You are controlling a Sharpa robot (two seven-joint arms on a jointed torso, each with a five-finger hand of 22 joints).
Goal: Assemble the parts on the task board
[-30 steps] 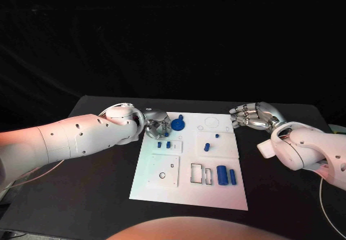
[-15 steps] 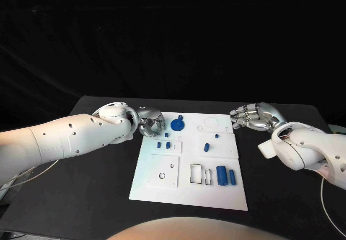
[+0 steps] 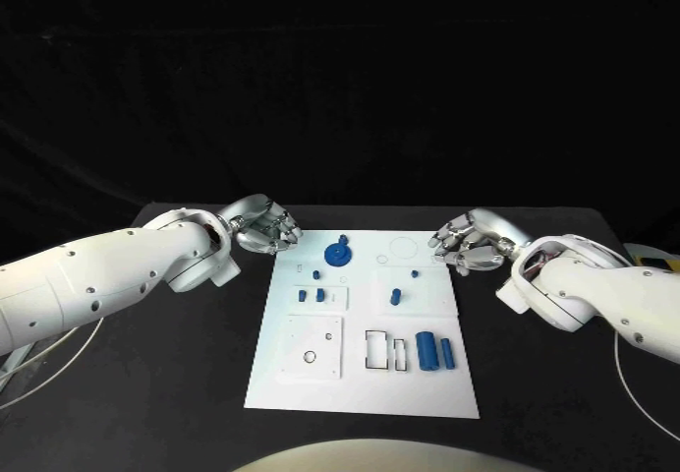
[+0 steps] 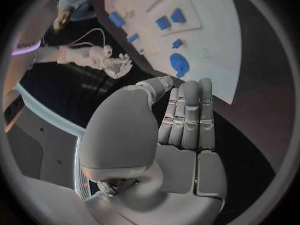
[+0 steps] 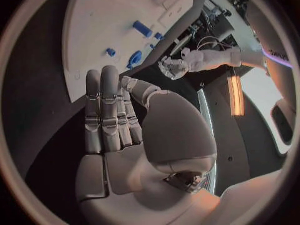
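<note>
the board point(image 3: 366, 383) lies in the middle of the black table point(image 3: 170, 393), blue parts on it: a round disc point(image 3: 337, 254) near its far edge, small pegs point(image 3: 311, 294) below that, two upright blocks point(image 3: 433, 351) toward its near right. left hand point(image 3: 263, 227) hovers off the board's far left corner, fingers curled and close together, holding nothing. right hand point(image 3: 469, 241) hovers off the far right corner, likewise empty and curled
</note>
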